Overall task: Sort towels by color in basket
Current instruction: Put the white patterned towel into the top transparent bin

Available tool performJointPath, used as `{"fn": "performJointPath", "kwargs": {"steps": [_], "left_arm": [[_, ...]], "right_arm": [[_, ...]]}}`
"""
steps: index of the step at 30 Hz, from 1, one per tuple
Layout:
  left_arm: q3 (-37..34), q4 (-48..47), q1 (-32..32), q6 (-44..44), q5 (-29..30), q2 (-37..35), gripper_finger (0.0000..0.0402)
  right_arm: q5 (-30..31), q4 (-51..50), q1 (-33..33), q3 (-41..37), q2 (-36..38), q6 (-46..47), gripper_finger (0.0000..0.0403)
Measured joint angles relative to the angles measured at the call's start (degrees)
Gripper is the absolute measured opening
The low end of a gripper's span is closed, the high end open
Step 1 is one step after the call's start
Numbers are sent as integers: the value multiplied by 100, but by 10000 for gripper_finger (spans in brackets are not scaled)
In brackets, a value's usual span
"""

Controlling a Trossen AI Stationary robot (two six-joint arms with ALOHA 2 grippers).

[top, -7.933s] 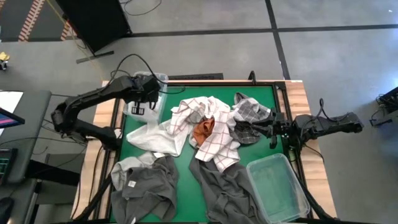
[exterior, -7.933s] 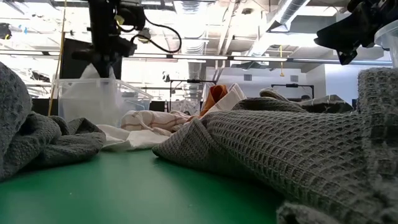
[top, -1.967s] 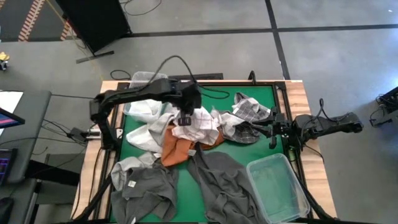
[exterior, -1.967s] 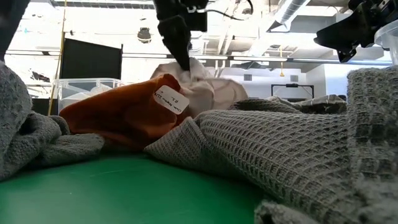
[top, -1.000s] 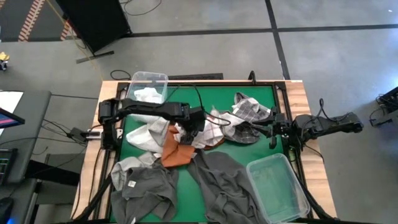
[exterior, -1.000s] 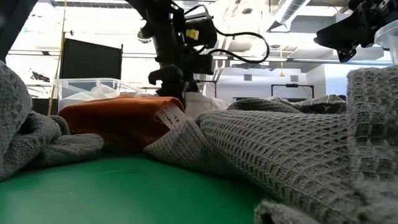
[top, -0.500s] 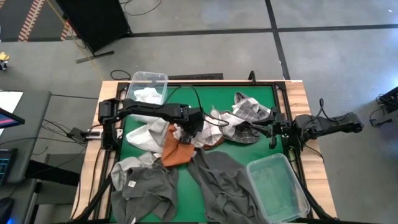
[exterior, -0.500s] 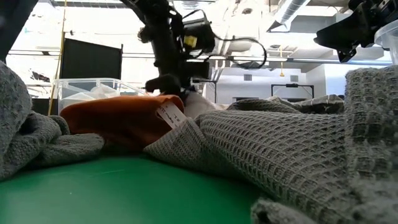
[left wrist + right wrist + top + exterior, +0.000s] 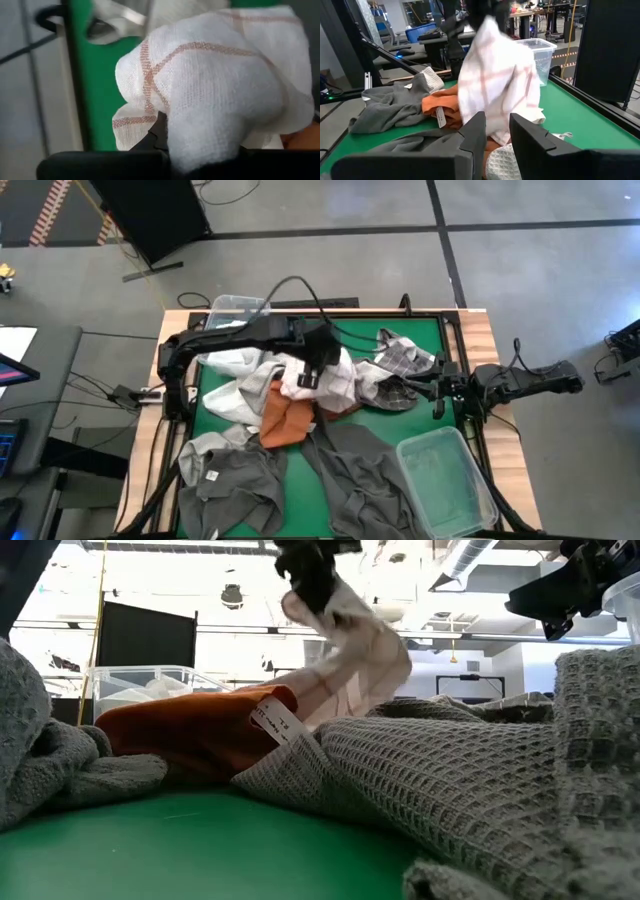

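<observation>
Green table (image 9: 222, 372) heaped with towels; left claw (image 9: 310, 375) grips checked towel (image 9: 335, 380) above orange one (image 9: 285, 420)

Counting from above: two clear plastic bins, one (image 9: 237, 308) at the upper left of the green mat and one (image 9: 444, 483) at the lower right. One rust orange towel (image 9: 283, 420) sits mid-pile, and two dark grey towels sprawl along the bottom, one (image 9: 232, 482) lower left and one (image 9: 362, 476) centre. One white towel with thin reddish grid lines (image 9: 325, 378) hangs lifted, one grey checked towel (image 9: 405, 357) is right of centre, and two robot arms, left arm (image 9: 235, 336) and right arm (image 9: 520, 381); the bunched pale cloth at the left can't be counted.
</observation>
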State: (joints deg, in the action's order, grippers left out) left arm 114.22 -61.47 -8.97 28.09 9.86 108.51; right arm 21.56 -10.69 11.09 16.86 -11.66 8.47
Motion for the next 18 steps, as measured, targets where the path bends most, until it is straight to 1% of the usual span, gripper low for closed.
{"fn": "performJointPath", "kwargs": {"steps": [5, 10, 12, 14, 18], "left_arm": [[945, -919, -27, 4, 767, 0, 21], [1747, -2033, -139, -295, 1933, -2, 21], [2045, -2484, -204, -490, 2314, -2, 21], [2008, -2630, -247, -620, 2783, -164, 21], [1910, -2836, -367, -860, 3518, -572, 21]], "right_arm": [[0, -3, 0, 1, 0, -85, 118], [0, -3, 0, -2, 0, -101, 118], [0, -3, 2, 0, 0, -101, 118], [0, -3, 2, -1, 0, -101, 118], [0, -3, 2, 1, 0, -101, 118]]}}
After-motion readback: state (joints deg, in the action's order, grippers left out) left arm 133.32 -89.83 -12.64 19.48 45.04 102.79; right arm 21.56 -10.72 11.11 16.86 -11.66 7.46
